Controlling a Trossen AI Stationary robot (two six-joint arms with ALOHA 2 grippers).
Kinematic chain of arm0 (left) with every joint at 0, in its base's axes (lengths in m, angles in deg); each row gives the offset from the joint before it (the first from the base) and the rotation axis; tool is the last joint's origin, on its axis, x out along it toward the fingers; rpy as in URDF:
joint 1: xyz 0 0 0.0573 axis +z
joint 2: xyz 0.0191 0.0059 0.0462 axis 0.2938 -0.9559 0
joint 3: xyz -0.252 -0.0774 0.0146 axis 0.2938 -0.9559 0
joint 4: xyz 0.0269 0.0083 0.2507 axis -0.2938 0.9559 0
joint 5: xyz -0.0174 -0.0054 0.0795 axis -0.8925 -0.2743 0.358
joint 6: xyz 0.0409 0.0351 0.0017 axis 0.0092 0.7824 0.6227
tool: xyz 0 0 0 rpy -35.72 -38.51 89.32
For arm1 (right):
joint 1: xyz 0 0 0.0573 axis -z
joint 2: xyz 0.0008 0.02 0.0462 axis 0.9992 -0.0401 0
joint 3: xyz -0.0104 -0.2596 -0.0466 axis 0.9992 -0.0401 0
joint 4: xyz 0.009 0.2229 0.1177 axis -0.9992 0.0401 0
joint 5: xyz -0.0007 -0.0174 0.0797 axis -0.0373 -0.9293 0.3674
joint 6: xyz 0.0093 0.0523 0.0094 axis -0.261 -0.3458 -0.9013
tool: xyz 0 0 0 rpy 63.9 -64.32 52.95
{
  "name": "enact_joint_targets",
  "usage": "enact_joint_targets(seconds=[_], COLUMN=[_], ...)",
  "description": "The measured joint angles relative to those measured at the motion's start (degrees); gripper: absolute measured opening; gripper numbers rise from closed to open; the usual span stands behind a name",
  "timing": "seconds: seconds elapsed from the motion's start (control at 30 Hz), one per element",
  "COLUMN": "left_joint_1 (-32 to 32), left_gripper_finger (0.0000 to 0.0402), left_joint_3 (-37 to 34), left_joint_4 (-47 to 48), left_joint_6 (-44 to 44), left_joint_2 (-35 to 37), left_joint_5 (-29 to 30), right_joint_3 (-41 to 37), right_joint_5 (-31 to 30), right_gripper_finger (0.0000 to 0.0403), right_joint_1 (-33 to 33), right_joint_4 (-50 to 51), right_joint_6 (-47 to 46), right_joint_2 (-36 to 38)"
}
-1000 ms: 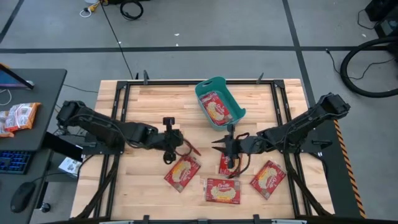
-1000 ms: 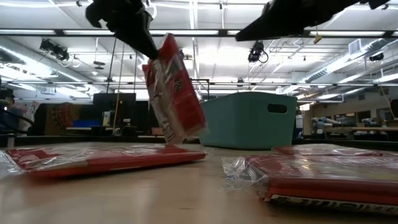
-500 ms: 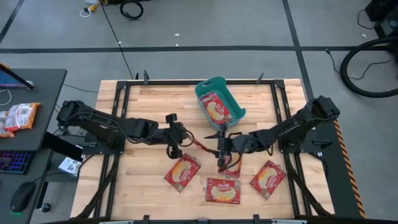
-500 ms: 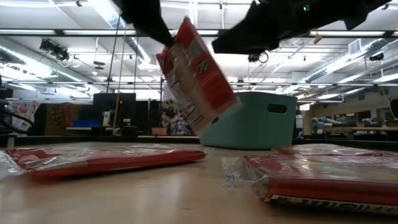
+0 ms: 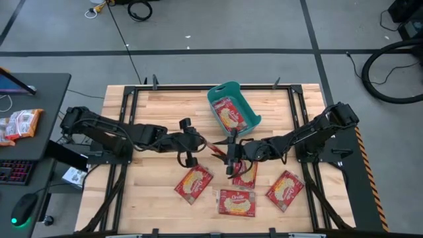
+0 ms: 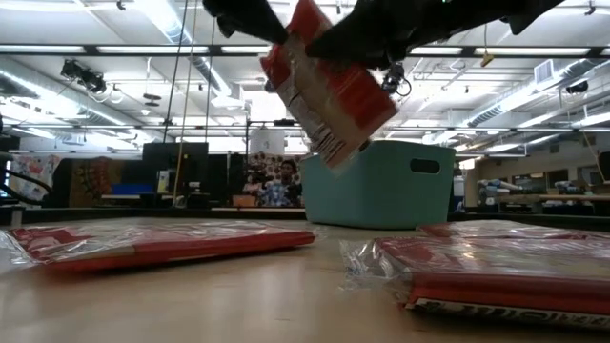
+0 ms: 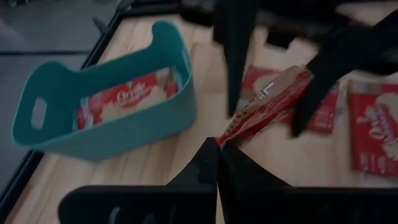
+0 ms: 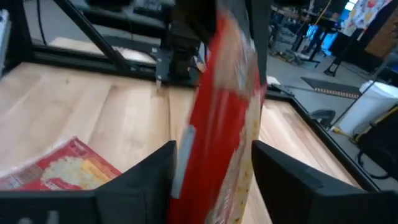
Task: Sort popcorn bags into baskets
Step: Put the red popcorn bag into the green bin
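A red popcorn bag (image 6: 329,90) hangs above the middle of the table with my left gripper (image 5: 198,142) shut on it. It stands on edge, tilted, and points toward the table's right. My right gripper (image 8: 214,186) is open, with one finger on each side of the bag's free end (image 8: 224,106). Whether those fingers touch it I cannot tell. The teal basket (image 5: 234,109) stands at the far middle with one popcorn bag (image 7: 127,96) lying flat inside. Several more bags (image 5: 236,201) lie flat on the near half of the table. My left gripper pinches the bag's near end, at its sealed edge (image 7: 229,135), between its two fingertips. The fingers come slanting down from the table's left. The bag sticks out beyond the fingertips, lifted clear of the table and tilted downward.
An orange-and-white snack packet (image 5: 20,122) lies on the black side desk at the left, beside a keyboard and mouse. Black frame rails (image 5: 125,112) run along the table's edges. Bare wood (image 5: 165,106) lies left of the basket.
My left gripper has carried the bag up and toward the table's right, and the bag has tipped from hanging down to slanting out sideways. My right gripper has come toward the table's left until its fingers stand on either side of the bag.
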Motion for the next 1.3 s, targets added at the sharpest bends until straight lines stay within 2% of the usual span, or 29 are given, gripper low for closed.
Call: enact_joint_targets(seconds=[0.13,0.3,0.43,0.53,0.63,0.77,0.87,0.97,1.13,1.3], left_joint_1=[0.0,0.0,-0.5,-1.5,-2.6,-4.3,-5.1,-6.0,-6.1,-6.6], left_gripper_finger=[0.0001,0.0005,0.0030,0.0055,0.0073,0.0077,0.0074,0.0071,0.0071,0.0071], left_joint_3=[0.0,0.0,1.4,4.5,6.0,6.2,6.2,4.5,-1.2,-5.2], left_joint_4=[-2.5,-2.5,-0.3,3.8,7.4,8.7,10.7,10.3,8.0,6.2], left_joint_6=[2.4,4.6,5.7,5.7,5.8,5.3,4.0,2.8,2.0,0.8], left_joint_2=[0.0,0.0,0.2,2.0,4.6,7.6,7.6,7.4,7.3,7.4], left_joint_5=[-0.2,-1.0,-0.3,3.0,3.9,3.9,4.0,4.0,4.0,4.0], right_joint_3=[0.0,0.0,0.0,0.8,2.8,5.5,7.4,10.0,16.2,21.0], right_joint_5=[0.2,-0.1,-0.5,-2.3,-4.1,-11.1,-16.4,-15.8,-11.3,-5.7], right_gripper_finger=[0.0166,0.0087,0.0028,0.0025,0.0025,0.0039,0.0040,0.0035,0.0031,0.0036], right_joint_1=[0.5,0.6,0.7,1.1,1.5,3.1,5.7,9.0,15.7,22.0], right_joint_4=[1.5,3.0,5.3,8.6,10.6,17.4,23.5,32.7,48.7,57.3], right_joint_6=[-0.4,-0.4,0.5,1.8,3.0,2.6,-1.1,-7.5,-15.8,-20.4], right_joint_2=[0.0,0.0,1.1,4.1,7.3,11.1,12.7,12.4,9.3,7.3])
